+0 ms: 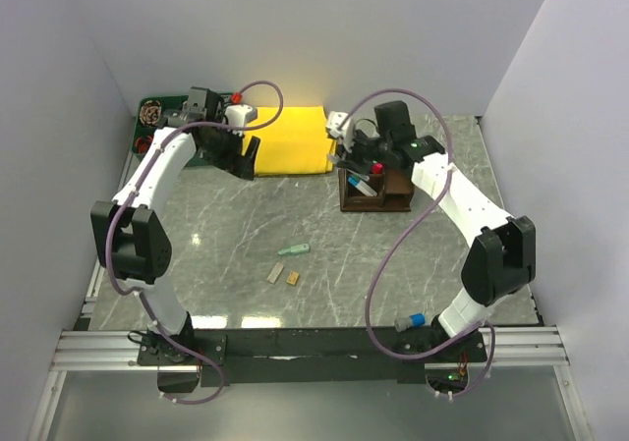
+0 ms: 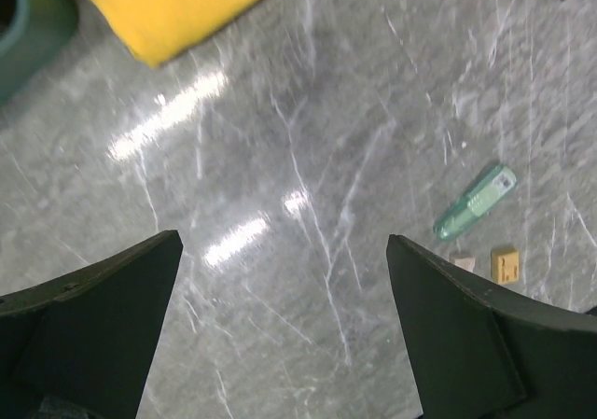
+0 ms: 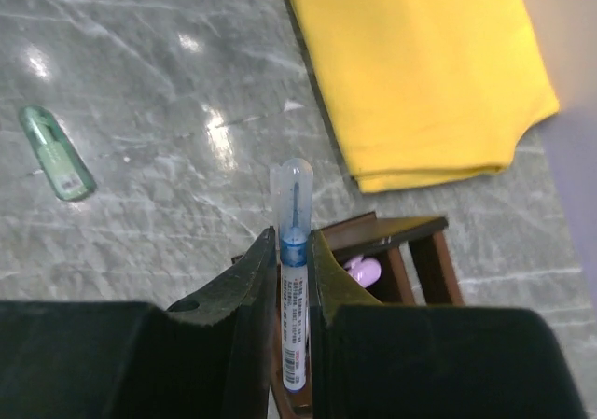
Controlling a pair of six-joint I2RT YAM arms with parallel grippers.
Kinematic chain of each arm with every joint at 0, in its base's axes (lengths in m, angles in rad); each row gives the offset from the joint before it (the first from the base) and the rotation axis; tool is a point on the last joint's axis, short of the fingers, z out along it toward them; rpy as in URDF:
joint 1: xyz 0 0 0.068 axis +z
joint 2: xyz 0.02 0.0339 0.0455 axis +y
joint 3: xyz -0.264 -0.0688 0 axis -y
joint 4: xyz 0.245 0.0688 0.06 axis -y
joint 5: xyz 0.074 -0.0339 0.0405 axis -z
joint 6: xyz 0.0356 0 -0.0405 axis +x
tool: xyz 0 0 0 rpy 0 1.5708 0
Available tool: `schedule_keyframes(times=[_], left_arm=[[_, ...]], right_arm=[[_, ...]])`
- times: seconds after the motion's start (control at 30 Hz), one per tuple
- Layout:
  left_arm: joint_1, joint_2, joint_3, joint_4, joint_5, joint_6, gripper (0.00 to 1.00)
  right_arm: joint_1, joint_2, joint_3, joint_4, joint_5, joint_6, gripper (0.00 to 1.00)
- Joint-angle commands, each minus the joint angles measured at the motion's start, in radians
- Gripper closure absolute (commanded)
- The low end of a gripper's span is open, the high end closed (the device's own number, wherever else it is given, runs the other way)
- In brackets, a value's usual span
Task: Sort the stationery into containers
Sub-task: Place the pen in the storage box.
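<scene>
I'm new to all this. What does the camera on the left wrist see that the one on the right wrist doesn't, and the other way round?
Only the left wrist view: a pale block and a tan block lying on the table, and the left jaws standing wide open and empty. Only the right wrist view: a blue pen clamped between the right jaws, at the brown organiser, with a pink cap showing inside it. Both: the green marker lying on the marble table, and the yellow cloth.

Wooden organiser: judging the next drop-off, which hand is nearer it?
Right. The right hand is over the organiser, gripping a blue pen; the left hand is open, across the yellow cloth.
</scene>
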Motion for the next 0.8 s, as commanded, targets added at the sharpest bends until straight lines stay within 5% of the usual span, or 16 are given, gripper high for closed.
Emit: schedule_keyframes(times=[0.0, 0.37, 0.77], left_arm=[[-0.004, 0.044, 0.081, -0.035, 0.039, 0.013, 0.01], [-0.007, 0.104, 0.047, -0.075, 0.009, 0.032, 0.01], [-0.059, 0.122, 0.026, -0.093, -0.018, 0.044, 0.01]], right_arm=[[-0.105, -0.064, -0.137, 0.18, -0.109, -0.003, 1.0], [-0.218, -0.07, -0.334, 0.452, -0.26, 0.016, 1.0], [-0.234, -0.039, -0.274, 0.413, -0.368, 0.122, 1.0]])
